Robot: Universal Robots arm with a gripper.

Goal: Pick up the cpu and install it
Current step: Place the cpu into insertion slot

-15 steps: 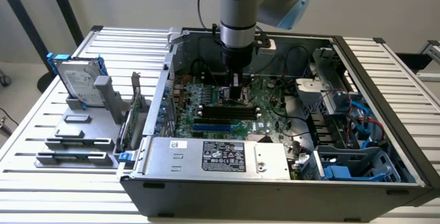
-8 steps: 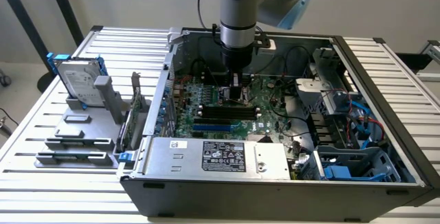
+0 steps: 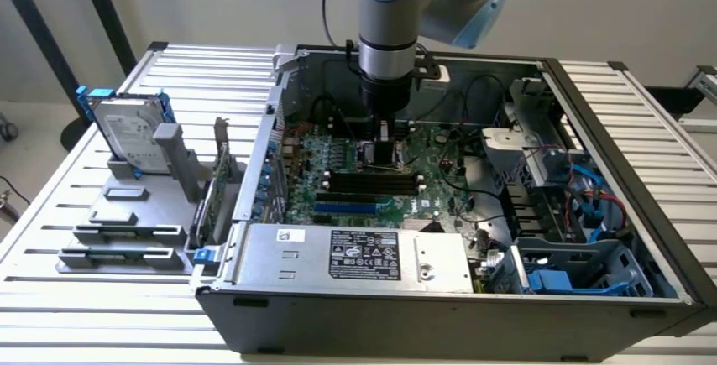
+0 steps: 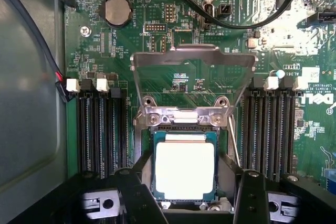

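Visibly, cpu (image 4: 185, 169) sat in its socket (image 4: 222, 155), load plate (image 4: 191, 52) raised. Claw (image 4: 189, 203) stood over it, fingers (image 4: 249, 192) flanking cpu, a grip on its edges not clear. I read "DELL" on board (image 4: 126, 45). Memory slots (image 4: 100, 129) crowded both sides.

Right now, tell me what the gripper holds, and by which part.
It cannot be told. The cpu sits in the socket right under the gripper, but a grip on its edges is not clear.

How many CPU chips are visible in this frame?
1. The cpu sits on the motherboard, beside the hinge of the raised load plate, between two banks of memory slots. In the exterior view the arm may hide others.
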